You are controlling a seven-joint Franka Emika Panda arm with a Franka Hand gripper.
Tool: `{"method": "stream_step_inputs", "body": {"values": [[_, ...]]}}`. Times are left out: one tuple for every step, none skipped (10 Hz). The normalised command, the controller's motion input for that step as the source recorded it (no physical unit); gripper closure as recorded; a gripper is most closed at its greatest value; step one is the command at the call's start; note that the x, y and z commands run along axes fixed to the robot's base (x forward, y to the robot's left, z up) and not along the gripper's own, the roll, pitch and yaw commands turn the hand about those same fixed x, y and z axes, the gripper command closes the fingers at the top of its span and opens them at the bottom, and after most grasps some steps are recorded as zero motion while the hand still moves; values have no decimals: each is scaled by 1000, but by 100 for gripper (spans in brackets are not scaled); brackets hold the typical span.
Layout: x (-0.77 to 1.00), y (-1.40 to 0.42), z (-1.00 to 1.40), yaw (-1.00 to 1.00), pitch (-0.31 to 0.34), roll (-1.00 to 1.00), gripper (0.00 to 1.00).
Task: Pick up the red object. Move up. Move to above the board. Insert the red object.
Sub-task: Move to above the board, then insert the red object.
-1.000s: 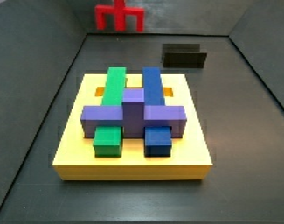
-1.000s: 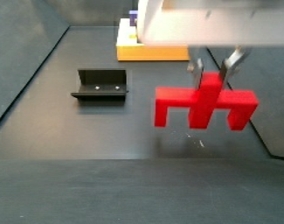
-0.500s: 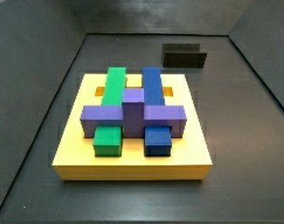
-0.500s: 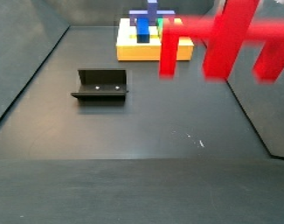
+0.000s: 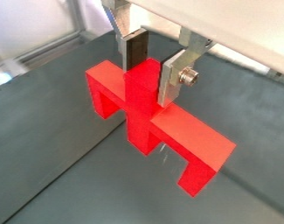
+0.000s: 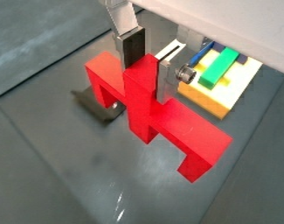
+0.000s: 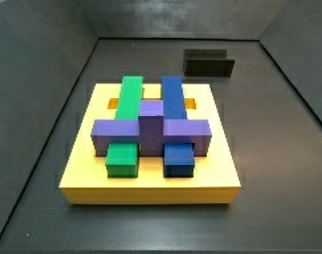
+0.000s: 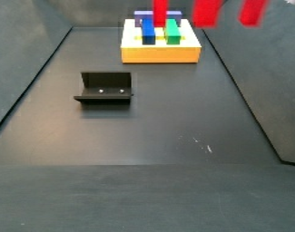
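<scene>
Gripper (image 5: pixel 152 70) clamping red object (image 5: pixel 150 118), board (image 6: pixel 214 96) beyond

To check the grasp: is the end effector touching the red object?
Touching. Both wrist views show the end effector fingers pressed against the red object stem.

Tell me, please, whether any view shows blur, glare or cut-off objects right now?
In both wrist views the red object is sharp, clamped at its stem by the gripper; in a side view only its legs show, cropped and slightly smeared; the board in a side view is crisp, evenly lit, without glare.
</scene>
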Motion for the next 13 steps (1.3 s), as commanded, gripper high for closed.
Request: {"method": "stream_step_inputs", "body": {"values": [[199, -1400, 117, 59, 0, -23, 100], [201, -1400, 119, 35, 25, 23, 100], [203, -1400, 128, 7, 36, -6, 100], [209, -1400, 133, 5, 55, 17, 100], [216, -1400, 134, 8, 69, 15, 100], [252, -1400, 136, 5, 112, 12, 100], [269, -1400, 136, 8, 130, 7, 100], [311, -1400, 159, 6, 163, 5, 100], [317, -1400, 169, 3, 159, 8, 100], [176, -575, 77, 12, 168, 26, 100], [138, -291, 52, 3, 167, 31, 100], [-23, 0, -26, 0, 0, 0, 100], [-14, 11, 0, 69, 0, 0, 100]]}}
